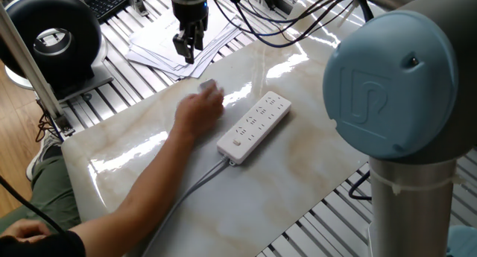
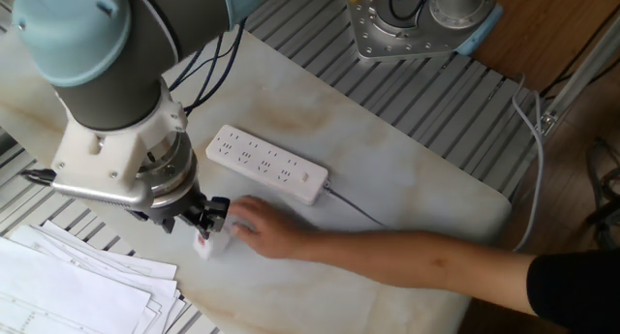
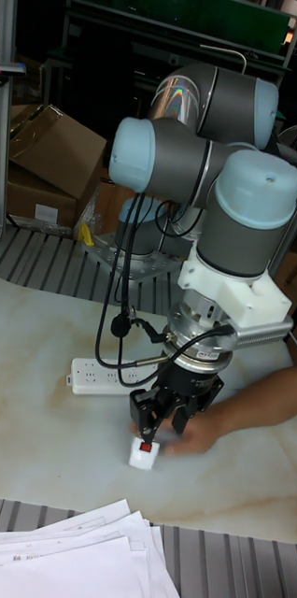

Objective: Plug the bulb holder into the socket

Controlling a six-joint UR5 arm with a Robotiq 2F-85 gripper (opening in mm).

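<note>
The bulb holder (image 3: 144, 455), a small white block with a red mark on top, stands on the marble table; it also shows as the bulb holder (image 2: 207, 245) and, blurred, the bulb holder (image 1: 209, 86). A person's hand (image 2: 256, 227) is moving right beside it, fingers touching or nearly touching it. My gripper (image 3: 158, 422) hangs just above the holder, open, with nothing between its fingers. The gripper (image 1: 186, 45) looks narrow in one fixed view. The socket (image 2: 268, 165), a long white power strip, lies flat a short way off, the socket (image 1: 255, 124) trailing a grey cable.
A stack of white papers (image 1: 170, 45) lies at the table edge close to the gripper. The person's forearm (image 2: 417, 261) stretches across the table. A slotted metal frame (image 2: 436, 92) surrounds the marble top. A black round device (image 1: 52, 37) sits off the table.
</note>
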